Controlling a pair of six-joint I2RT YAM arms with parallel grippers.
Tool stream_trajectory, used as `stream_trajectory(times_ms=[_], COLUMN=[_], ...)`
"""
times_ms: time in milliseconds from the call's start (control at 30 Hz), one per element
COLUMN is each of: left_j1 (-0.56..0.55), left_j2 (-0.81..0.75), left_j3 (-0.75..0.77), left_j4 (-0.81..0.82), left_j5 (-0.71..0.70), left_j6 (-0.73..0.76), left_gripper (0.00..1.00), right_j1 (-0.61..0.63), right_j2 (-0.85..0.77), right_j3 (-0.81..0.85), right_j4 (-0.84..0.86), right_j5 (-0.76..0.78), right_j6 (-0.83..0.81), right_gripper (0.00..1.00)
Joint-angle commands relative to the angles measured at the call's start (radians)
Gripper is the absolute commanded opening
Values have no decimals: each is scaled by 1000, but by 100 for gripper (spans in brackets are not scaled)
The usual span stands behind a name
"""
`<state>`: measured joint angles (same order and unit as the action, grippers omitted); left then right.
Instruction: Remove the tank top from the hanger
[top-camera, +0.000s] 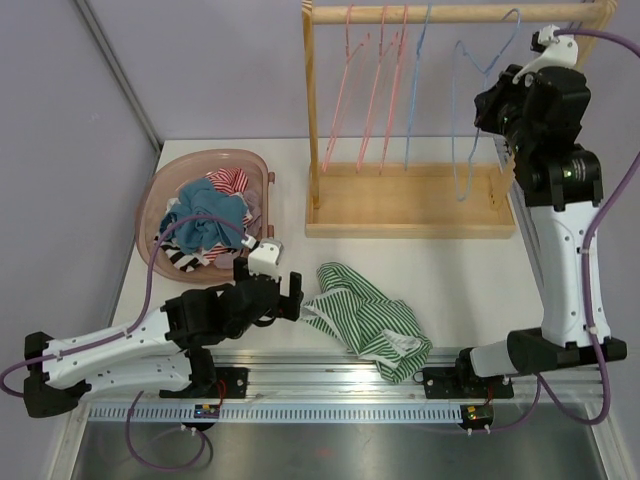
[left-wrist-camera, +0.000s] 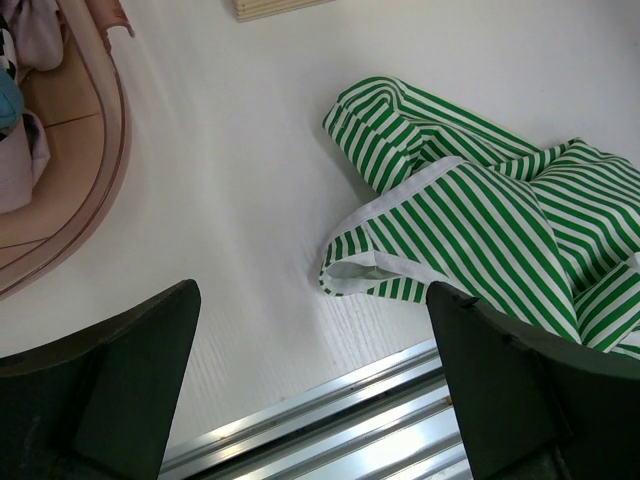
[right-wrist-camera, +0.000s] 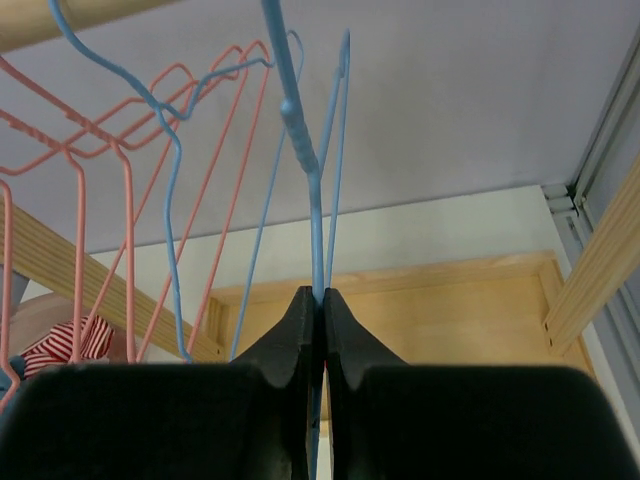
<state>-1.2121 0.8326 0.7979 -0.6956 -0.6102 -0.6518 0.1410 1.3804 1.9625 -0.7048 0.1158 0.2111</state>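
Overhead, the tank top (top-camera: 365, 320) lies crumpled on the counter (top-camera: 460, 270) near its front edge, between the two arm bases and clear of every hanger. It is green-and-white striped with white binding along its edges; its folds hide the overall outline. The left fingers (top-camera: 290, 293) sit just beside its left edge, and from this angle it cannot be told whether they touch the cloth. The right arm (top-camera: 560, 250) reaches up to the wooden rack (top-camera: 410, 225). Its wrist body covers the fingertips, so the grip on the blue hanger (top-camera: 457, 130) is hard to make out here. A pink basket (top-camera: 150, 205) of mixed clothes stands at the left.

From the left wrist view, the left fingers (left-wrist-camera: 110, 390) stand wide apart with bare counter between them. The tank top (left-wrist-camera: 480, 210) lies ahead and to the right, one white-bound opening turned toward the camera. Its far side is cut off by the frame edge and partly covered by the right-hand finger. An aluminium rail (left-wrist-camera: 330, 420) crosses the bottom.

From the right wrist view, the right fingers (right-wrist-camera: 305, 340) are pressed together on the thin wire of the blue hanger (right-wrist-camera: 316, 220). Pink hangers (right-wrist-camera: 130, 200) hang to the left, their tops out of frame.
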Motion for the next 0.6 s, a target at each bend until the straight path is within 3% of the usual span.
stream_trajectory(times_ms=[0, 233, 567], left_j1=[-3, -3, -3], left_j2=[-27, -26, 5], left_j3=[29, 24, 30], left_j4=[-25, -25, -2], left_j5=[-34, -25, 23], left_j6=[12, 20, 37], left_gripper=[99, 99, 99], right_j1=[26, 101, 140], right_j2=[109, 347, 480], right_j3=[185, 531, 615], right_j4=[-85, -202, -202], right_j5=[18, 50, 163], right_j6=[-65, -113, -138], right_gripper=[0, 0, 0])
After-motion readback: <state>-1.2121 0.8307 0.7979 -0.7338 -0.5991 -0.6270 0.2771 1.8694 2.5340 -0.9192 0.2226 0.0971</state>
